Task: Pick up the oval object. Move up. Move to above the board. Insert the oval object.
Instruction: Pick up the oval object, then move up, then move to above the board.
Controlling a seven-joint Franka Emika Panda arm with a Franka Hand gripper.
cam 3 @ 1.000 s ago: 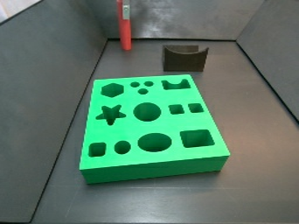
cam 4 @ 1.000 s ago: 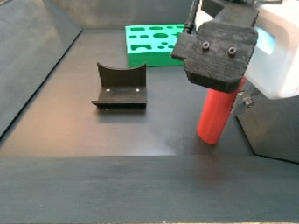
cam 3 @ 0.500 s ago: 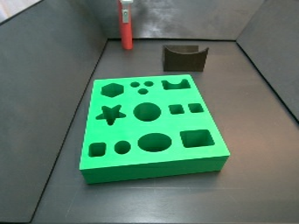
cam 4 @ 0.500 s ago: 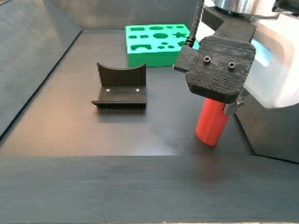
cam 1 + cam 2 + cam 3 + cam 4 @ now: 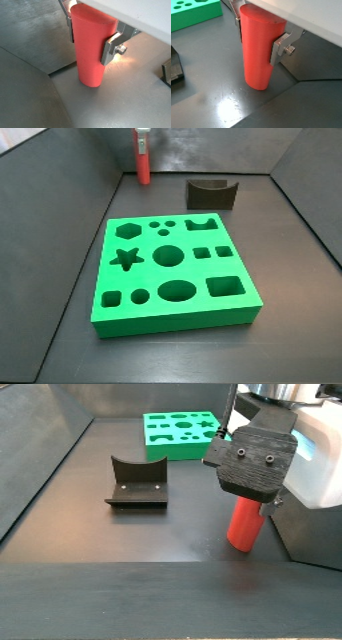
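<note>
1. Dark grey matte flooring point(image 5: 201, 353) covers the work area, enclosed by grey panel walls point(image 5: 80, 158) on its sides.
2. We see the thick bright green rectangular board point(image 5: 171, 318) with shaped cutouts lying flat on the floor in both side views point(image 5: 181, 446); one corner of it also appears in a wrist view point(image 5: 191, 15).
3. We count a hexagon, a star, circles, squares and an oval opening point(image 5: 175, 290) among its cutouts.
4. We find the tall plain red oval-section peg point(image 5: 245, 524) upright, well apart from the board, its lower end at the floor near a wall.
5. We note that the two-finger gripper point(image 5: 92, 31) sits over the upper part of the red peg.
6. Its flat silver fingers point(image 5: 110, 47) press against opposite sides of the peg in both wrist views point(image 5: 281, 46), so we read the jaws as clamped on the peg.
7. We see that the peg's base still touches the floor.
8. We see the dark grey U-shaped block point(image 5: 211, 194) on the floor off to one side of the peg and the board, apart from both point(image 5: 136, 482).
</note>
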